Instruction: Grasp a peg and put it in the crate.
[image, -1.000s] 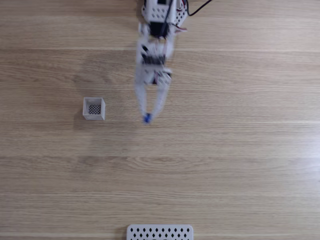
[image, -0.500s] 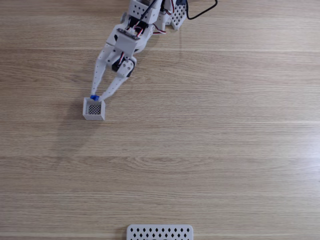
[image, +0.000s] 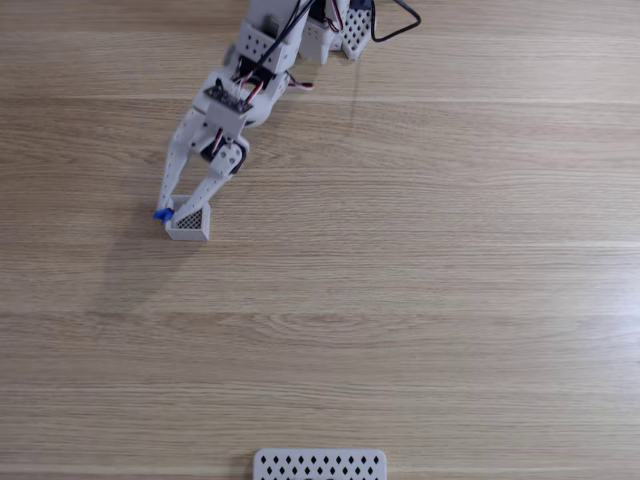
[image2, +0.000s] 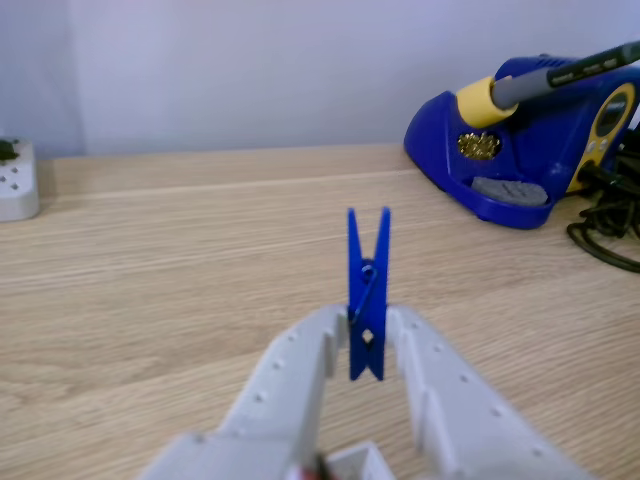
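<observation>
The arm reaches out from the top of the fixed view, down and to the left across the wooden surface (image: 450, 300), and its gripper (image: 176, 213) hangs over the crate (image: 188, 226). The jaws are pinched nearly together on the peg (image2: 367, 295), which stands upright between them in the other view, gripped around its lower half with the forked end pointing up. Held that way it can fall end-first into a small opening, which seems the reason for the grip.

From above, the peg (image: 162, 214) shows as a blue speck at the crate's left edge, over the rim more than the middle, so I'd judge a release here risks it catching the wall and tipping outside. A small nudge rightward in that view looks wise before letting go.

Behind, a blue soldering station (image2: 525, 140) sits at the far right of the surface, well clear. A white perforated panel (image: 319, 465) lies at the bottom edge of the fixed view, far from the action
</observation>
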